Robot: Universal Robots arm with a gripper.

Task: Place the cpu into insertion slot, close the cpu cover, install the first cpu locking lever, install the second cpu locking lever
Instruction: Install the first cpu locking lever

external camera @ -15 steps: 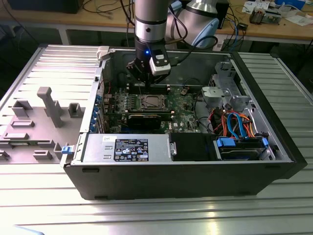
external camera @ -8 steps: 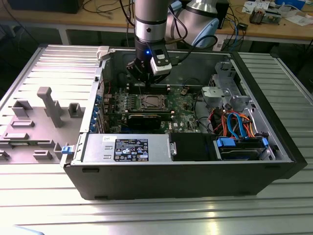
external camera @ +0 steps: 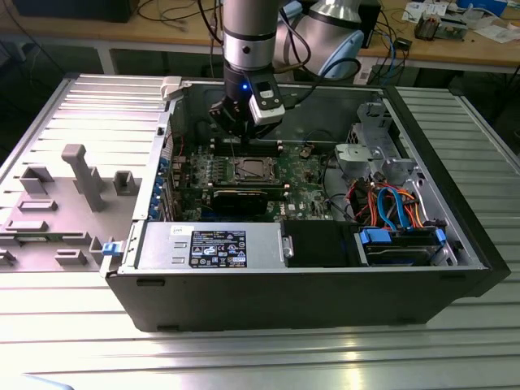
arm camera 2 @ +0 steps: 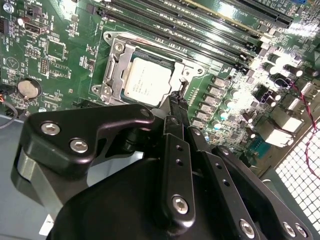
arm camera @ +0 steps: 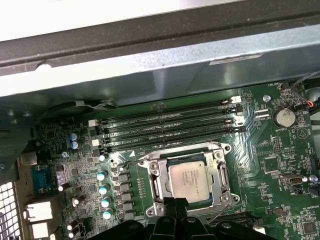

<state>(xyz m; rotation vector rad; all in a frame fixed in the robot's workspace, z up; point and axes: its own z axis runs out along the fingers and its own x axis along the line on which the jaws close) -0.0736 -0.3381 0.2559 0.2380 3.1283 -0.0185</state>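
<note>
The cpu lies flat in the insertion slot, its silvery top facing up, on the green board; it also shows in the second wrist view as the cpu. The cpu cover lies down around it as a metal frame, seen too as the cpu cover. My gripper is shut with nothing in it, its tips just above the socket's rim beside the chip. A thin wire lever slants off one socket corner. In the exterior view my gripper hangs over the insertion slot.
Long memory slots run beside the socket, with a coin cell and a row of capacitors close by. A black graphics card, power supply and drive cage with cables fill the case. A grey fixture stands at the exterior view's left.
</note>
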